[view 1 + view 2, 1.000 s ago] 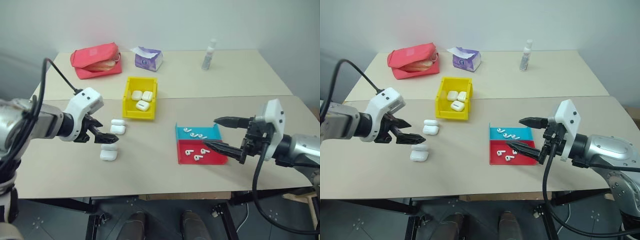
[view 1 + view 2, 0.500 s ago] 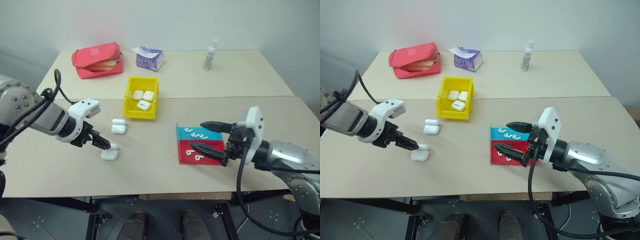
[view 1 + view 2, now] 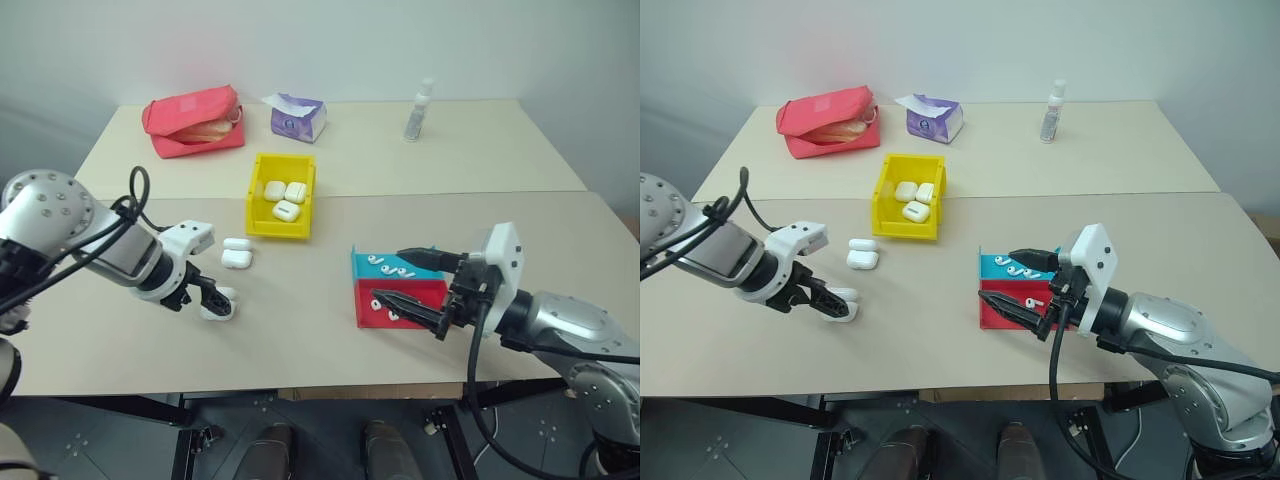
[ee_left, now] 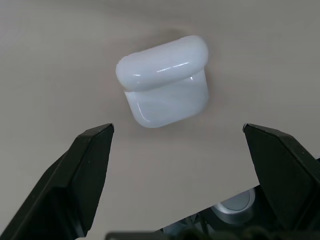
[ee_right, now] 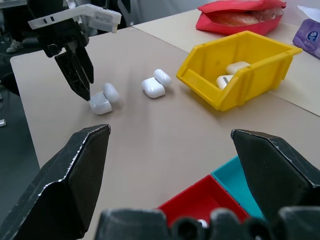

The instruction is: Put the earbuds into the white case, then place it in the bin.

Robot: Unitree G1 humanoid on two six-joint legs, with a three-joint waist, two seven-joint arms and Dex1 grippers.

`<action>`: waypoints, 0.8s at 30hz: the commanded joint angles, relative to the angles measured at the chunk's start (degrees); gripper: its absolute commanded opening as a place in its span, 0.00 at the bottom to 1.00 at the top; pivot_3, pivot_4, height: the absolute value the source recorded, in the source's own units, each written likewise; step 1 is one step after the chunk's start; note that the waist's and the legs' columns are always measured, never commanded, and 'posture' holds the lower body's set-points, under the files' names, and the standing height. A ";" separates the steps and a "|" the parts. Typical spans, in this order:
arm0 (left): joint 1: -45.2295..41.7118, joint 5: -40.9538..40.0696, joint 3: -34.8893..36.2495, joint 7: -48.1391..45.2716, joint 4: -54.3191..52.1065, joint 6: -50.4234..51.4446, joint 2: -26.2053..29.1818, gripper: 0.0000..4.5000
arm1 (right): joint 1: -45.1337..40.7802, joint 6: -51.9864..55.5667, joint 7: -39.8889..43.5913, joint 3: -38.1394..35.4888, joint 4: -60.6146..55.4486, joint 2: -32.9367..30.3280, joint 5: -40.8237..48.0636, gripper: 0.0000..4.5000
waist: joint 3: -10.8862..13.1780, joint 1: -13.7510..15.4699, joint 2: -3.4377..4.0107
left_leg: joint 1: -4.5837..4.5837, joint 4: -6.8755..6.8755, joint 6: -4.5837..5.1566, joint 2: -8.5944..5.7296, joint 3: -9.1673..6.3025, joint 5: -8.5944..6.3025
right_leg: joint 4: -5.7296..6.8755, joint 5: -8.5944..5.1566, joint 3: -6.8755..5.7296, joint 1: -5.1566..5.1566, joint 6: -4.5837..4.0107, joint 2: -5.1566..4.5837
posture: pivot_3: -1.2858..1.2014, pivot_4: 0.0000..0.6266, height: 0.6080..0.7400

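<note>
Out on the left, the left gripper [image 3: 207,296] pointed steeply down at a white case [image 3: 219,305] lying near the table's [image 3: 300,330] front edge. Its fingers [image 4: 82,170] were spread wide, and from the wrist they flanked the case [image 4: 164,82] with bare table on each side, nothing pinched. The case lay on its side, lid seam showing; from the right wrist the fingertips [image 5: 80,75] sat just beside it, and whether they touched it could not be told.

A little further back lay a second case [image 3: 236,254], open and apart from the first. Next came the bin [image 3: 282,196], yellow, standing near the table's middle with three more cases [image 3: 284,198] inside. Behind it at the far edge sat a red pouch [image 3: 193,120], a purple tissue pack [image 3: 296,117] and, further right, a small bottle [image 3: 419,110].

Right of centre, the blue tray [image 3: 392,266] and red tray [image 3: 400,303] stood touching, the blue one behind, each holding earbuds [image 3: 388,266]. The right gripper [image 3: 408,277] hung level over those trays, fingers parted wide, one above the blue tray and one above the red, holding nothing. No earbud was in the near case, which lay well apart from the bin.
</note>
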 commanded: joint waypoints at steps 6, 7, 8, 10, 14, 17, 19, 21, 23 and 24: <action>0.42 -0.52 -0.01 5.34 2.77 -0.41 -3.01 1.00 | -2.62 -1.74 5.26 -0.63 -2.91 -4.46 0.69 1.00 | -0.01 0.10 -0.02 | -0.03 0.00 -0.03 -0.08 0.01 0.02 | -0.01 0.00 0.03 -0.02 0.00 -0.04 | 0.52 0.24 1.00; 0.39 -0.52 0.22 5.79 3.63 -0.41 -3.82 1.00 | -2.95 -1.88 5.82 -0.76 -2.95 -4.89 0.79 1.00 | -0.01 0.11 -0.02 | -0.02 0.00 -0.02 -0.09 0.01 0.01 | -0.02 0.00 0.02 -0.01 0.00 -0.04 | 0.52 0.24 1.00; 0.22 -0.52 0.25 6.16 4.72 -0.25 -4.75 1.00 | -3.21 -1.98 6.23 -0.81 -3.06 -5.24 0.83 1.00 | -0.01 0.12 -0.01 | -0.02 0.00 -0.01 -0.09 0.01 0.01 | -0.02 0.00 0.02 -0.01 0.00 -0.04 | 0.52 0.24 1.00; 0.33 -0.52 0.66 7.36 6.02 -0.37 -6.44 1.00 | -3.45 -2.15 6.71 -0.73 -3.25 -5.72 0.51 1.00 | -0.01 0.13 -0.02 | -0.02 -0.01 -0.01 -0.12 0.01 0.01 | -0.01 0.00 0.02 -0.02 0.00 -0.04 | 0.52 0.24 1.00; 1.08 -0.52 1.15 10.54 7.80 -0.29 -8.00 1.00 | -3.03 -2.44 7.06 -0.43 -3.67 -6.15 -0.09 1.00 | -0.01 0.02 -0.03 | -0.05 -0.01 -0.04 -0.11 0.01 0.02 | -0.01 0.00 0.03 -0.02 0.00 -0.08 | 0.52 0.24 1.00; 1.14 -0.52 1.14 13.10 8.82 -0.06 -8.55 1.00 | -2.76 -2.64 7.04 -0.34 -3.76 -5.96 -0.37 1.00 | -0.02 -0.04 -0.03 | -0.05 -0.02 -0.21 -0.11 0.01 0.12 | 0.00 0.00 0.04 -0.06 0.00 -0.08 | 0.52 0.24 1.00; 1.70 -0.52 1.75 15.07 8.93 -0.47 -9.01 1.00 | -2.59 -2.82 7.01 -0.32 -3.73 -5.80 -0.55 1.00 | -0.02 0.03 -0.03 | -0.06 -0.02 -0.24 -0.10 0.01 0.14 | -0.01 0.00 0.04 -0.06 0.00 -0.08 | 0.52 0.24 1.00; 2.05 -0.52 2.14 15.69 8.75 -0.46 -9.23 1.00 | -2.53 -3.03 6.86 -0.06 -3.63 -5.59 -0.86 1.00 | -0.02 0.10 -0.03 | -0.05 -0.01 -0.23 -0.11 0.00 0.14 | -0.01 0.00 0.04 -0.04 0.00 -0.09 | 0.52 0.24 1.00; 3.13 -0.52 3.28 16.98 8.17 -1.01 -9.58 1.00 | -2.25 -3.28 6.88 0.06 -3.58 -5.45 -1.11 1.00 | -0.02 0.10 -0.04 | -0.04 0.00 -0.22 -0.11 0.00 0.13 | -0.01 0.00 0.04 -0.03 0.00 -0.09 | 0.52 0.24 1.00; 3.22 -0.52 3.28 16.76 8.32 -0.65 -9.73 1.00 | -2.16 -3.38 6.91 0.11 -3.52 -5.40 -1.18 1.00 | -0.02 0.09 -0.04 | -0.02 -0.01 -0.22 -0.11 0.01 0.13 | 0.00 0.00 0.05 -0.03 0.00 -0.09 | 0.52 0.24 1.00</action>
